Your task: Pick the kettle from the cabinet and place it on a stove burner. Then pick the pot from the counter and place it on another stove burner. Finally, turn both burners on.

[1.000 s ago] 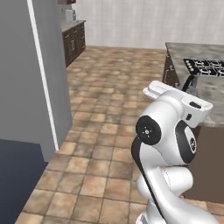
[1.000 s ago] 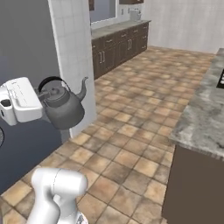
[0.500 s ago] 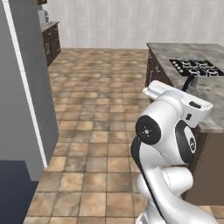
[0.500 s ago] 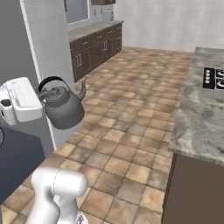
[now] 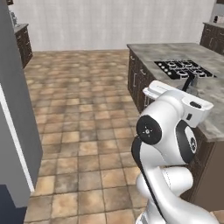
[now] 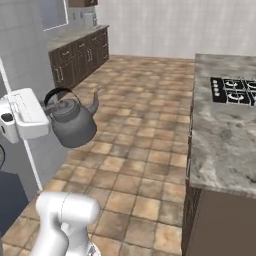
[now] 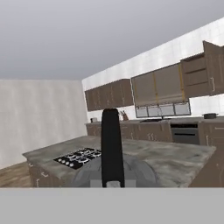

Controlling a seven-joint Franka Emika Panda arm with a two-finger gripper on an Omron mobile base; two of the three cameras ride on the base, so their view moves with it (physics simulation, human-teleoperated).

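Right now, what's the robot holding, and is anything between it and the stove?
Gripper shut on kettle handle, kettle carried off the floor. Stove ahead on island counter. Open tiled floor between, nothing in the way.

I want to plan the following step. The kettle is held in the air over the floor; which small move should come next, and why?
Probably carry the kettle sideways toward the cooktop on the island counter. The gripper is shut on its black handle, the kettle hangs over the tiled floor, and the burners look free.
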